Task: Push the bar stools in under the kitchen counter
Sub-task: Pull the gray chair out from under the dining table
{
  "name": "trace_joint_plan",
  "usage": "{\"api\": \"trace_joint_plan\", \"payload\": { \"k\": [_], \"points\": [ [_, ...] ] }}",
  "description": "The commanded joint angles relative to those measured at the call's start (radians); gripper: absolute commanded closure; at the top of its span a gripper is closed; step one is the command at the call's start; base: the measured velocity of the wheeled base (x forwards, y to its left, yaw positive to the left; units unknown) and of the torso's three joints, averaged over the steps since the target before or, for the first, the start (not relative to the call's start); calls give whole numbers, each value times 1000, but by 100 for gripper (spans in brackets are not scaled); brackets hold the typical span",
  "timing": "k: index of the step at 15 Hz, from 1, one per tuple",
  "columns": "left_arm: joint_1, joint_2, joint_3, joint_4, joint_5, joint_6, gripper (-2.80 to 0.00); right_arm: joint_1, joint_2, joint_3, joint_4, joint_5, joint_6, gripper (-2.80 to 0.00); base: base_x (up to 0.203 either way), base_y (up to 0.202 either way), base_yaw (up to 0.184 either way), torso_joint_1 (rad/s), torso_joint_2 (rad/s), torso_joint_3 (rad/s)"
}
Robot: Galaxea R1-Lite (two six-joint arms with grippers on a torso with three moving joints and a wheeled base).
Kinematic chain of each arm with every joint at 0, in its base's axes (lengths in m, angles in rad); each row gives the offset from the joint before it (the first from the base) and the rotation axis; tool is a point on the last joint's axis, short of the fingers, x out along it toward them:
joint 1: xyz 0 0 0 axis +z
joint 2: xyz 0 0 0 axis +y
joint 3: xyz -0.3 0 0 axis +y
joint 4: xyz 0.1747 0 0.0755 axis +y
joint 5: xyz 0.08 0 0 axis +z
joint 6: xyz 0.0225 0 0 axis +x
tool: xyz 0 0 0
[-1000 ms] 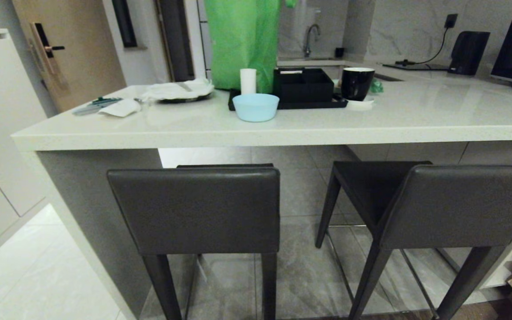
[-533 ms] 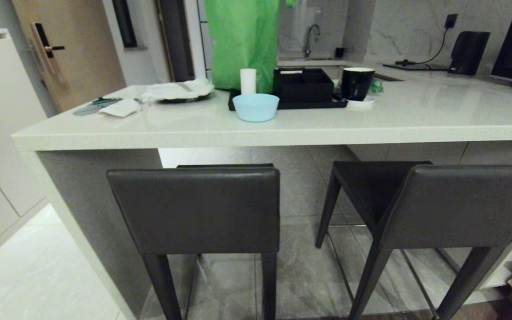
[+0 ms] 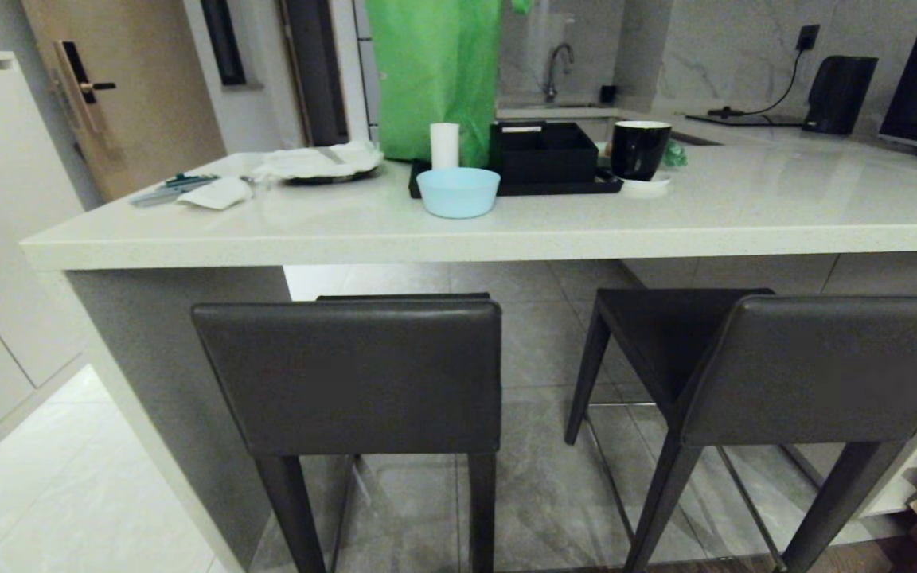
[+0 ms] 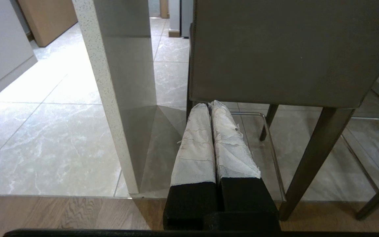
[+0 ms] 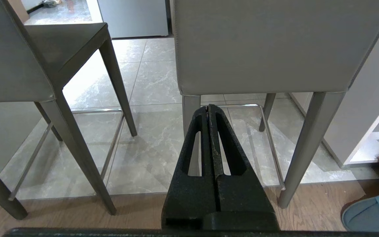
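Open floor under kitchen counter (image 3: 458, 231); bar stools (image 3: 355, 374) block front.

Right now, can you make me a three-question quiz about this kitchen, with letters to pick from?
1. Where is the blue bowl?
A. on the floor
B. on the counter
C. on a stool

2. How many stools stand at the counter?
A. two
B. four
C. five

3. How is the left gripper?
A. wide open
B. holding a cup
C. shut, empty

Answers: 1 B, it sits near the counter's front edge. 2 A, a left stool and a right stool. 3 C, its fingers press together with nothing between.
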State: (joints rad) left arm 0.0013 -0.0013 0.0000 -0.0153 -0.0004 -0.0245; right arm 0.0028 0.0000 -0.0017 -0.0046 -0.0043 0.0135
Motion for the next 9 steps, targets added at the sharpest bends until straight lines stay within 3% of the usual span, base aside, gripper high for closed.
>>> {"api": "trace_joint_plan", "payload": {
  "k": [1,9],
  "points": [
    [0,0,2,0,0,0,0,0,-1,0,-2,0,-3,0,0,0,0,0,0,0],
    [0,-2,2,0,0,0,0,0,-2,0,-2,0,-3,0,0,0,0,0,0,0]
  ]
}}
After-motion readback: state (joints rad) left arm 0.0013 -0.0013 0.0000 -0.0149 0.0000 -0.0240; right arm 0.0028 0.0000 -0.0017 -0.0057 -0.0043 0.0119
